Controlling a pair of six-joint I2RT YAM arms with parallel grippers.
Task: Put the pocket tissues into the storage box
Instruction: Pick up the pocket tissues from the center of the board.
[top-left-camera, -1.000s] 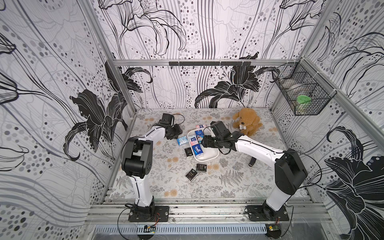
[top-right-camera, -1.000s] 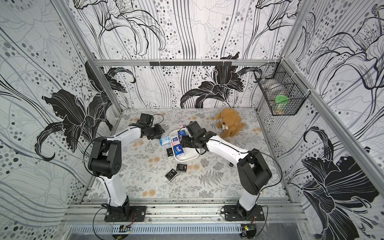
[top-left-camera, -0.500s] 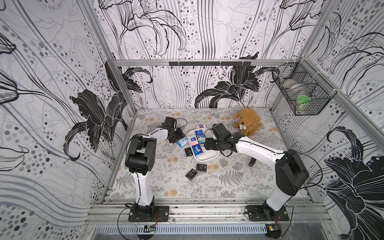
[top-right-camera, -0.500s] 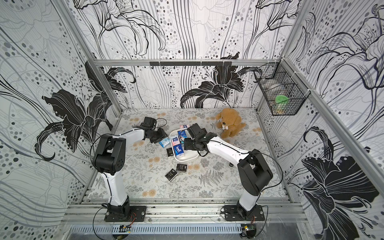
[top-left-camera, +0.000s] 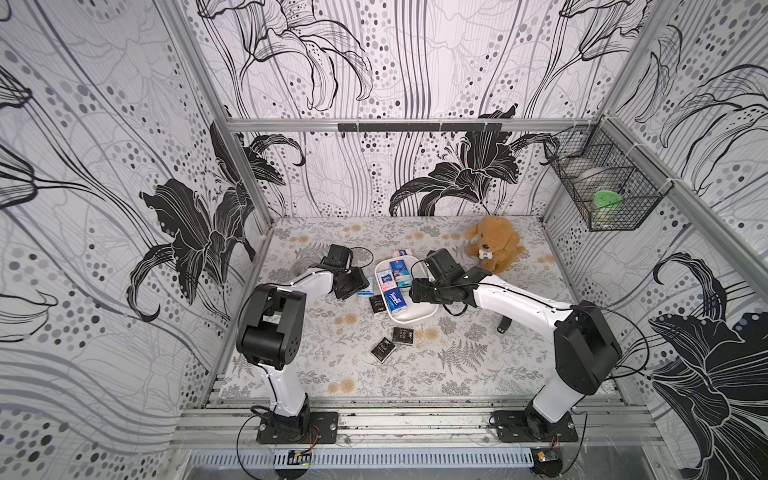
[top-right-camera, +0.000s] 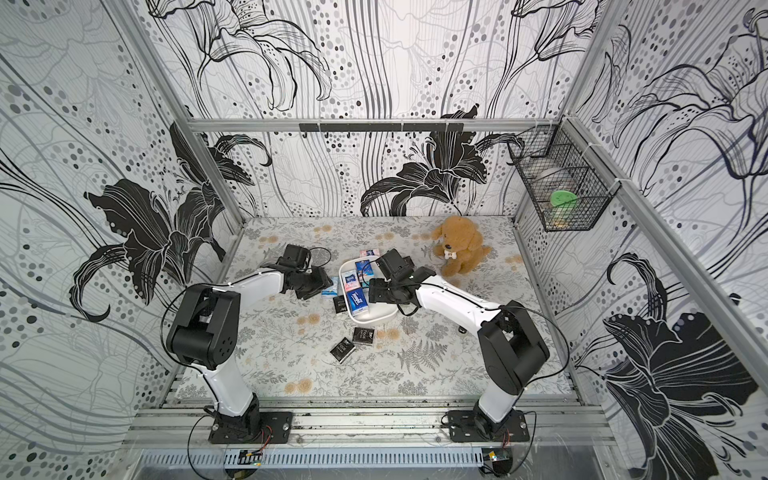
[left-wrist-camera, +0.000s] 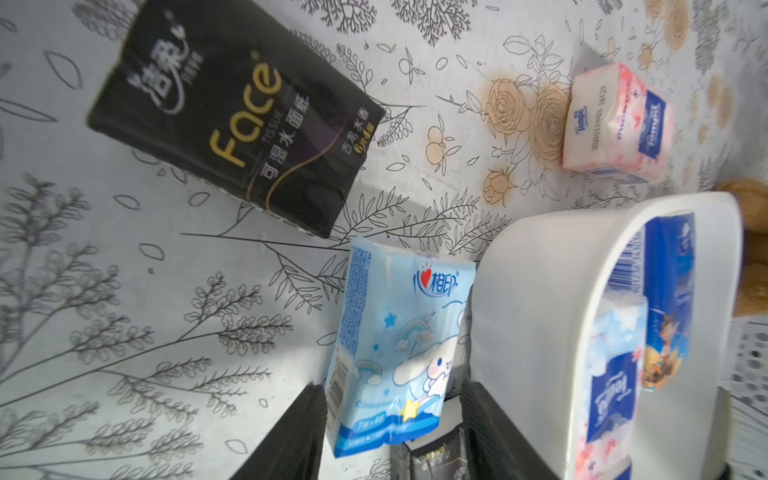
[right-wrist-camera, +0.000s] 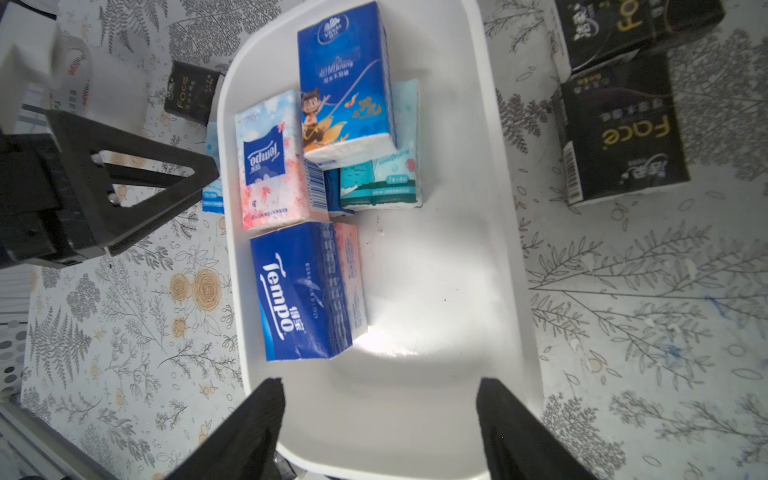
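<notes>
The white storage box (top-left-camera: 415, 316) (top-right-camera: 376, 316) lies mid-table and holds several pocket tissues: a dark blue packet (right-wrist-camera: 303, 291), a pink-white one (right-wrist-camera: 270, 162), a cartoon-printed blue one (right-wrist-camera: 345, 83) and a teal one (right-wrist-camera: 382, 174). My right gripper (right-wrist-camera: 380, 415) (top-left-camera: 417, 291) hangs open over the box's bare end, with nothing between its fingers. My left gripper (left-wrist-camera: 390, 386) (top-left-camera: 353, 283) is open, its jaws on either side of a light blue packet (left-wrist-camera: 403, 340) (top-left-camera: 365, 286) that leans against the box's outer wall (left-wrist-camera: 532, 291). Black packets (top-left-camera: 402, 335) (top-left-camera: 383, 350) (top-left-camera: 377, 305) and a pink-white one (top-left-camera: 402, 252) lie outside the box.
A brown plush dog (top-left-camera: 494, 243) sits behind the right arm. A slim black stick (top-left-camera: 503, 325) lies under that arm's forearm. A black wire basket (top-left-camera: 602, 191) with a green-lidded jar hangs on the right wall. Another black packet (left-wrist-camera: 232, 116) lies left of the box.
My left gripper has come forward toward the box and now straddles the light blue packet, jaws a little wider. The right gripper's jaws have widened over the box.
</notes>
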